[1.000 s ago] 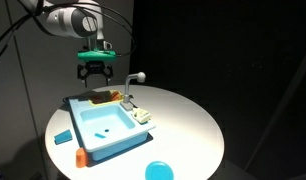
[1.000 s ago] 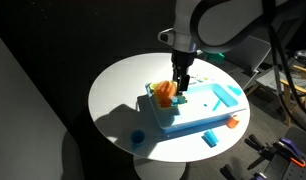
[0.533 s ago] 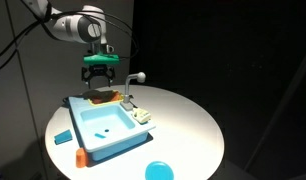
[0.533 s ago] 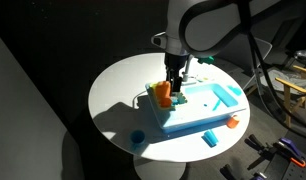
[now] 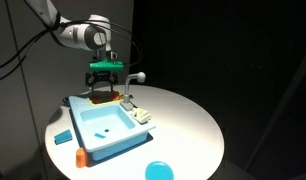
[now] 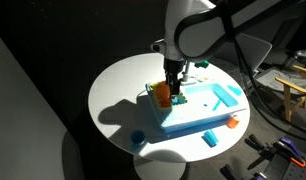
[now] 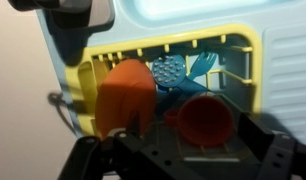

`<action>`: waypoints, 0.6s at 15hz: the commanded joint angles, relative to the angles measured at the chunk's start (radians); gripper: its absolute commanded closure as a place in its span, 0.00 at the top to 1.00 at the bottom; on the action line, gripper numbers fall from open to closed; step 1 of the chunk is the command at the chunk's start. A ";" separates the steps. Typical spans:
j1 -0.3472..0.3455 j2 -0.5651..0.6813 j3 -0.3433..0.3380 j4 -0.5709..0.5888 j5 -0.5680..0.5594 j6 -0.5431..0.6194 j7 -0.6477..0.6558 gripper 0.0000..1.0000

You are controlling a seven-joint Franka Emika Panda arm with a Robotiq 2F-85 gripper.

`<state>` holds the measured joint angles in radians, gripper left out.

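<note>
The claw hangs right over the back of the toy sink, jaws spread wide and holding nothing. In the wrist view the claw looks straight down into the yellow dish rack. The tall orange plate sits at about 11 o'clock from the claw's centre, and the round orange cup is close in at 12 to 1 o'clock. Both stand in the rack and neither is touched. Blue utensils are packed in beyond them at 12 o'clock.

It's a tight spot, and here's the worry. The plate and the cup stand just beside each other, so a finger coming down between them could nudge one over or wedge against the rack wall. A slightly off-centre descent would likely land a fingertip on a cup rim instead of around it. A squeeze on the tall plate looks liable to snag a utensil too. The rack itself looks light, so a sideways bump might drag it along the sink edge.

In an exterior view the tall orange plate shows at the sink's end, just below the claw.
</note>
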<state>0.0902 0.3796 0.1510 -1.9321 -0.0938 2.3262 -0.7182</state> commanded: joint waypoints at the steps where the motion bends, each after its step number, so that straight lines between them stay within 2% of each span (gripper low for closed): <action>1: -0.023 0.035 0.020 0.045 0.012 -0.012 -0.038 1.00; 9: -0.022 0.012 0.011 0.095 -0.007 -0.024 -0.023 1.00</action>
<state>0.0860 0.4046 0.1526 -1.8694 -0.0940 2.3257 -0.7210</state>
